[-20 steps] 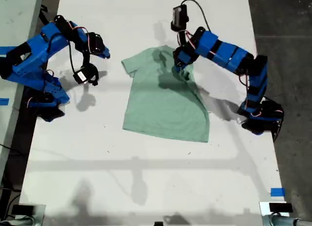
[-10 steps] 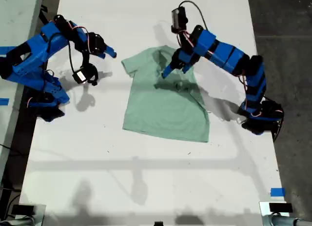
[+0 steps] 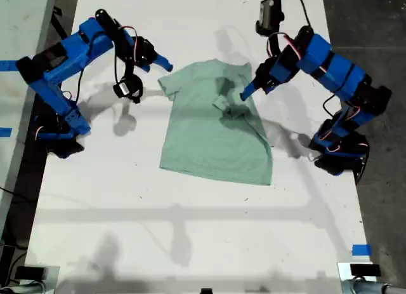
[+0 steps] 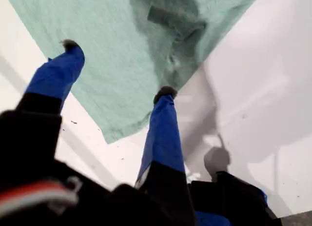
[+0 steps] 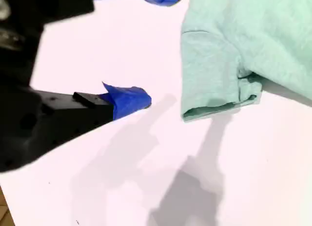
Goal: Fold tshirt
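Note:
The pale mint-green tshirt [image 3: 209, 135] lies flat on the white table, with one sleeve bunched and folded inward [image 3: 229, 106] near the collar end. My first gripper [image 3: 248, 91] hovers open just past that bunch, on the exterior view's right, with nothing between its fingers. The first wrist view shows the open first gripper [image 4: 118, 67] over the tshirt [image 4: 112, 21] and its crumpled fold. My second gripper [image 3: 162, 62] is open beside the other sleeve [image 3: 168, 84], apart from it. In the second wrist view the second gripper [image 5: 146, 46] is over bare table next to the tshirt [image 5: 243, 35].
The white table [image 3: 190, 230] stretches wide below the shirt. Blue tape marks sit at the exterior view's lower right [image 3: 360, 249] and at its left edge [image 3: 6, 65]. Dark floor [image 3: 374, 27] borders the table on the exterior view's right. Both arm bases stand at the table's sides.
My first gripper has opened, left the folded sleeve on the shirt and drawn back toward the exterior view's right. My second arm has stretched toward the other sleeve.

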